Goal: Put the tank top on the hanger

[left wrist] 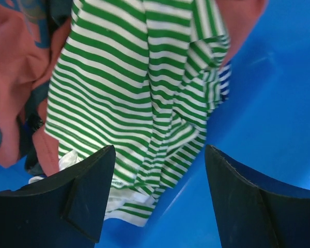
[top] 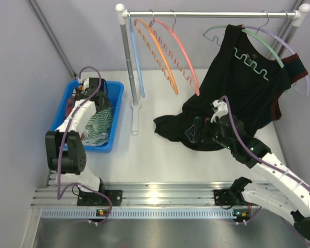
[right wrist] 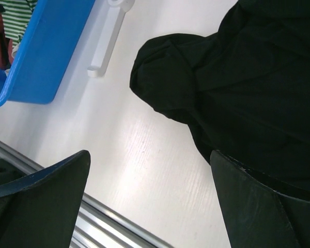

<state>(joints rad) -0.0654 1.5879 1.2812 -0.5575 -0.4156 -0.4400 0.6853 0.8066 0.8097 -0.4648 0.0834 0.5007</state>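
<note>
Stripes first: your left claw hangs wide over the tank top in the blue bin — cloth directly below, its folds running straight ahead between the jaws. Your right claw, also wide, sits well apart, nearer the pink hanger.

- The tank top lies in the bin ahead of the left gripper, its hem reaching in between the fingers.
- A cloth lies beside the tank top, beyond the left-hand finger.
- Ahead of the right gripper, a garment lies on the table beyond its right-hand finger.
- The hanger hangs on the rail, behind both grippers and left of the garment.
</note>
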